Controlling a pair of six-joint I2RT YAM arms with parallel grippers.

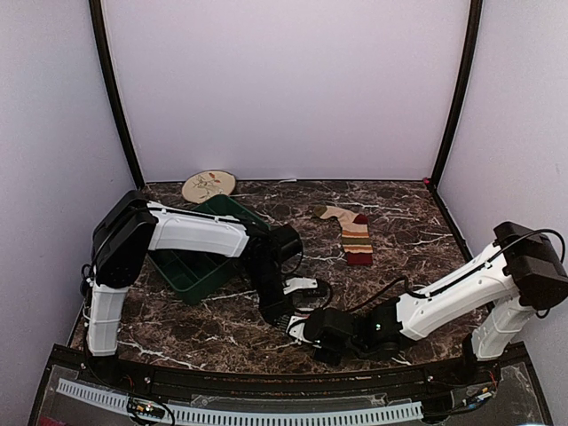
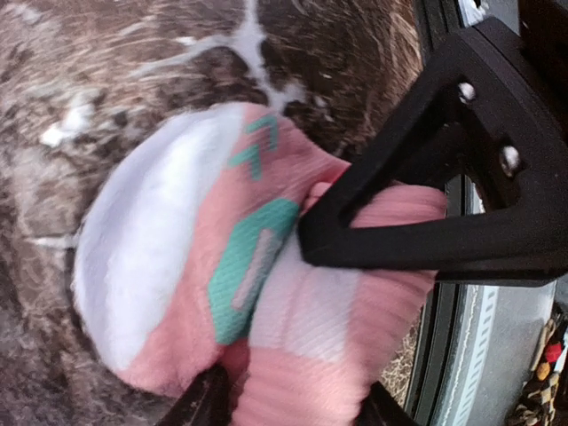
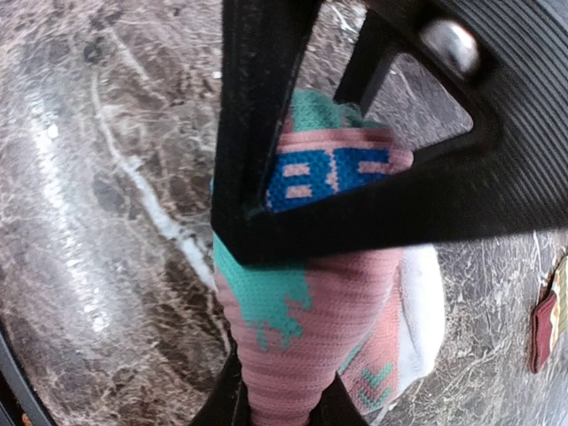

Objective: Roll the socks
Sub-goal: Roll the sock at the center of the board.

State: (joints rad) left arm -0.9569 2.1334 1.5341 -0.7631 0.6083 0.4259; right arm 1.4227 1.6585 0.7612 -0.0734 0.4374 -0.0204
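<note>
Pink sock [image 2: 293,311], frame centre, clenched in my right gripper [image 3: 282,399]; left gripper [image 2: 293,408] straddles it, grip unclear. Brown veined marble tabletop [image 1: 399,257]; pale lilac walls [image 1: 284,89].

Bunched, perhaps rolled, pink sock [image 2: 302,311]; striped sock [image 1: 355,235] lies flat.

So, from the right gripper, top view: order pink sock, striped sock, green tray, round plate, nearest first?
1. pink sock, in the jaws of the right gripper.
2. striped sock, back right, and green tray, back left: too close to call.
3. round plate, far back left.
</note>
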